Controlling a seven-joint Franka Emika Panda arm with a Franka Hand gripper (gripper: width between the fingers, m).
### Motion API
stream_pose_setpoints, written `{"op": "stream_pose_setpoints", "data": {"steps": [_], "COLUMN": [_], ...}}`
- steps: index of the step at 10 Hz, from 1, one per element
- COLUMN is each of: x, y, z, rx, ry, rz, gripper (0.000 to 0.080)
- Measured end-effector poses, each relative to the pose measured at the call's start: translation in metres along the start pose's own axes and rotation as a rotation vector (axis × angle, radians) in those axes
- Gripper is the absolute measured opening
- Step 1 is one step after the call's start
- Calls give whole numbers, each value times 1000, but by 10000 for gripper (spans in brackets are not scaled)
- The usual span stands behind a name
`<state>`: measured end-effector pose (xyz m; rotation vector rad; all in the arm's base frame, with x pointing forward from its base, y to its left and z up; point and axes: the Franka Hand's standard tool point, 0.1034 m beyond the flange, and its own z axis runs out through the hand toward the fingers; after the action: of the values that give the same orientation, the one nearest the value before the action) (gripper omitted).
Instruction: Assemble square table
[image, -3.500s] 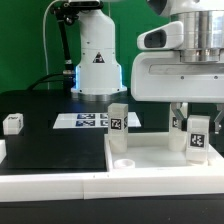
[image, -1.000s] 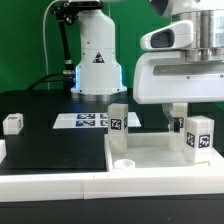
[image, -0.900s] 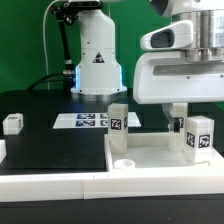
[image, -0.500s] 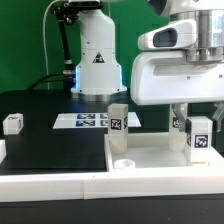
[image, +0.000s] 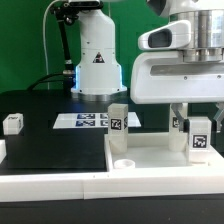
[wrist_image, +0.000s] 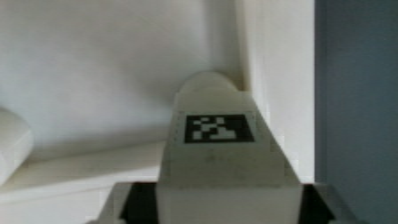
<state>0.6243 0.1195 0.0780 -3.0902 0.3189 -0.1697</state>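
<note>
The square table top (image: 150, 153) lies flat at the exterior view's right. One white tagged leg (image: 118, 120) stands upright at its far left corner. My gripper (image: 197, 126) is shut on a second leg (image: 198, 140) and holds it upright at the top's near right corner. I cannot tell how deep it sits in the hole. In the wrist view this leg (wrist_image: 219, 130) runs up from between my fingers (wrist_image: 135, 205), with its tag facing the camera and the white top behind it. A third leg (image: 12, 123) lies on the black table at the far left.
The marker board (image: 85, 121) lies on the black table behind the top. A long white rail (image: 50, 183) runs along the front edge and turns up beside the top. The robot's base (image: 95, 55) stands at the back.
The held leg has turned about its upright axis between the earlier frames and now. Its tag now faces the camera more squarely. The other parts have not moved.
</note>
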Motion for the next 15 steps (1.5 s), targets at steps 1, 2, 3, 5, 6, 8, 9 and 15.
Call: {"op": "stream_pose_setpoints", "data": {"steps": [1,2,3,5,6,8,9,15], "x": [0,0,0,0,-1,-1,-3,-4], "y": [0,1,2,3,3,4,3,2], "z": [0,0,1,1,1,1,1,2], "rx": [0,1,3,4,4,2,-6,6], "ry": [0,1,11,11,10,6,-1,-28], "rz": [31,141,278,481,550,783,883,1211], "gripper": [291,291,291,291,291,291,291,291]}}
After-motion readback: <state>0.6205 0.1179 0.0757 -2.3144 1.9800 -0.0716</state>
